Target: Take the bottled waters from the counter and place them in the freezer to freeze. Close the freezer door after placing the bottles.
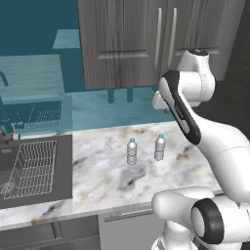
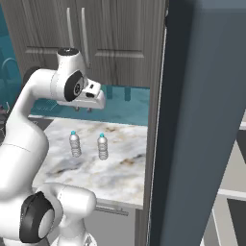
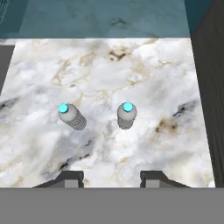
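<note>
The hand [image 2: 82,109] hangs above the counter [image 1: 112,180], pointing down, open and holding nothing; its two dark fingertips [image 3: 72,178] frame the bottom of the hand view. Both bottles stand upright on the marble below it, apart from each other and from the hand. In the hand view the left bottle [image 3: 72,116] sits ahead of the left fingertip and the right bottle [image 3: 126,115] ahead of the gap between the tips, slightly toward the right one. Nothing lies between the hand and the bottles. No label or writing can be read on either; only light blue caps and ribbed clear bodies show.

To the hand's left in the left base view, a dark sink [image 1: 34,168] with a wire rack [image 1: 31,168] is set into the counter. To its right, the tall dark freezer door [image 2: 192,120] stands near the counter's end, with pale shelves [image 2: 230,192] visible past it. Grey woodgrain cabinets [image 1: 141,39] hang on the wall beyond the hand, above a teal backsplash [image 1: 88,110]. The marble is white and grey with brown veins.
</note>
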### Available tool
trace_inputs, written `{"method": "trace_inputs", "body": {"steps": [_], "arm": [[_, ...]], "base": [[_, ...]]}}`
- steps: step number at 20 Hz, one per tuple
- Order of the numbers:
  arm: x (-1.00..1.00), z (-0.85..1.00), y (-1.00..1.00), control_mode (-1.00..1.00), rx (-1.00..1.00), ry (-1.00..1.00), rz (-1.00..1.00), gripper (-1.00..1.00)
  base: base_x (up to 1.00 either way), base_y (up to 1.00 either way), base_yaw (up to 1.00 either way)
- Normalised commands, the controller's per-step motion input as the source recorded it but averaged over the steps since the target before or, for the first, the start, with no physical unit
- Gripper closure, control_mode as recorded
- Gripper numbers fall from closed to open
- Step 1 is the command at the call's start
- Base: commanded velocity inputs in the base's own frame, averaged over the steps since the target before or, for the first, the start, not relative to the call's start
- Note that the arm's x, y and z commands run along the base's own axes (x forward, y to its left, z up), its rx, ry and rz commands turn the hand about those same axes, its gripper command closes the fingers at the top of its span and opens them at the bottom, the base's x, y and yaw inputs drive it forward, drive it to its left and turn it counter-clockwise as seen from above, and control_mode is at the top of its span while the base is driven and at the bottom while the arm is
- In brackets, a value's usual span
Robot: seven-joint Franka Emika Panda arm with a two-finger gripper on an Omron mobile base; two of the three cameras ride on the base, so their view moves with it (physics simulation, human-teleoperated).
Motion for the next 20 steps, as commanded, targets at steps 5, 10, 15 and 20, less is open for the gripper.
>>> {"method": "trace_inputs", "body": {"steps": [5, 10, 15, 20], "arm": [[-0.4, -0.07, -0.3, -1.0, 0.0, -0.01, -0.05, -1.0], [-0.46, -0.55, -0.38, -1.0, 0.0, -0.19, -0.02, -1.0], [-0.01, -0.37, -0.37, -1.0, -0.01, -0.03, 0.0, -1.0], [0.15, -0.22, -0.05, -1.0, 0.0, -0.13, 0.01, -1.0]], "base": [[0.0, 0.0, 0.0], [0.0, 0.0, 0.0], [0.0, 0.0, 0.0], [0.0, 0.0, 0.0]]}}
